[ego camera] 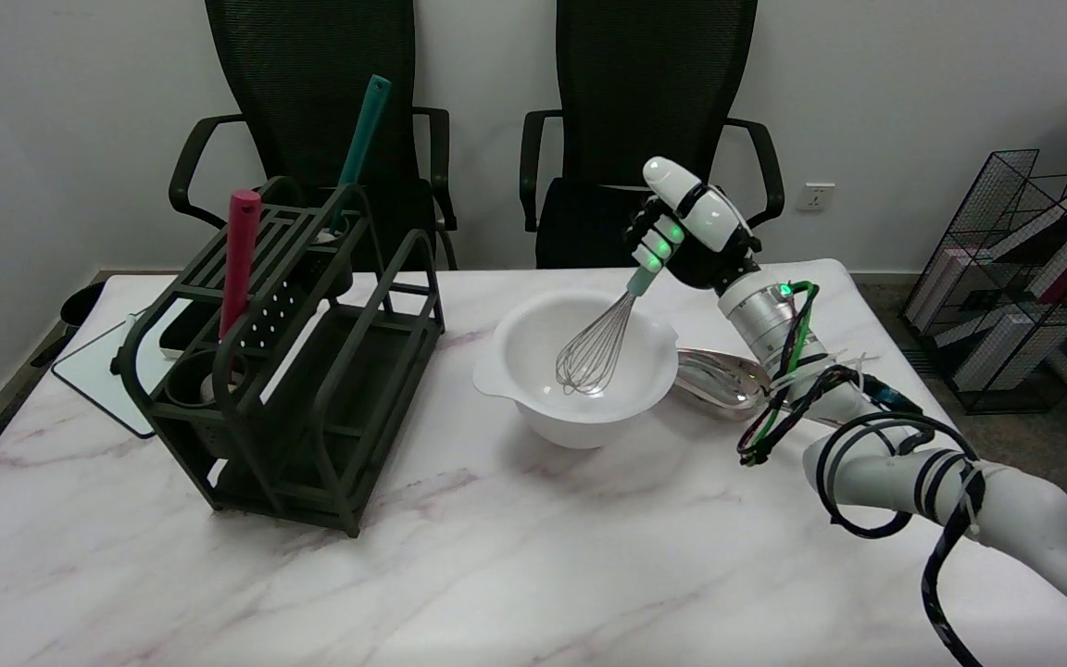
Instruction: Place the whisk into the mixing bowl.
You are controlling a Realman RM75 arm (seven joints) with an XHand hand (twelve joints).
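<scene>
A white mixing bowl [580, 371] stands on the marble table near its middle. A wire whisk [596, 347] with a light green handle leans inside the bowl, its wire head down near the bowl's floor and its handle slanting up to the right. My right hand [689, 227] grips the top of that handle above the bowl's far right rim, fingers wrapped around it.
A dark green utensil rack [297, 371] stands left of the bowl, holding a red-handled tool [239, 259] and a teal-handled tool [362, 130]. A shiny metal spoon rest [717, 378] lies right of the bowl. Two black chairs [654, 120] stand behind the table; a wire rack of books [1024, 278] is at the far right.
</scene>
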